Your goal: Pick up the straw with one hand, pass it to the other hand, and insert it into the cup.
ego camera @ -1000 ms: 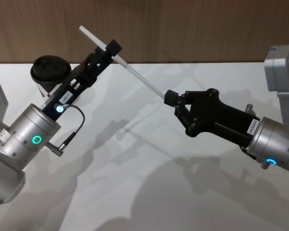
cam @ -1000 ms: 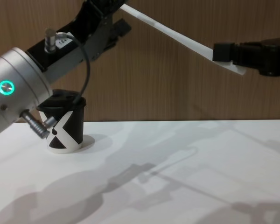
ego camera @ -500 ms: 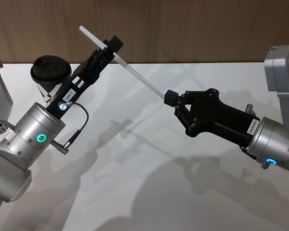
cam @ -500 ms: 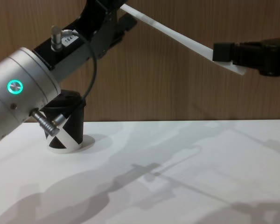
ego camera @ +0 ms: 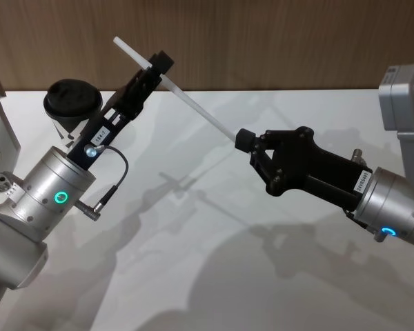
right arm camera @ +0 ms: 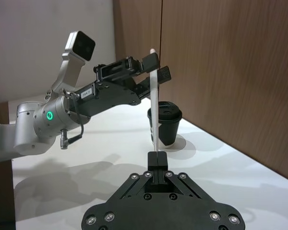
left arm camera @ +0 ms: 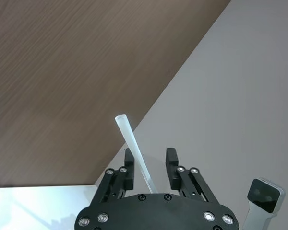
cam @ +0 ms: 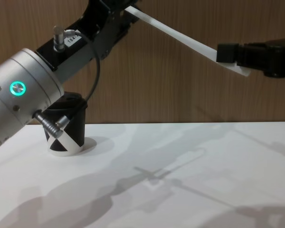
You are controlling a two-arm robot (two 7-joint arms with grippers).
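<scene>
Handover in mid-air: the right gripper [ego camera: 243,142] is clenched on the low end of the straw [ego camera: 196,109], which slants above and to the right of the cup [ego camera: 72,102]. The left gripper [ego camera: 154,71], close above the cup, straddles the high end with its jaws apart, probably ready to take it. The cup is on the table [ego camera: 214,276].

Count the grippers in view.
2. Left gripper, raised near the cup, open around the straw near its upper end. Right gripper, across from it, shut on the straw's lower end.

Black left gripper [ego camera: 154,69], black right gripper [ego camera: 243,141], silver wrists [ego camera: 34,207], green ring [ego camera: 61,198].
</scene>
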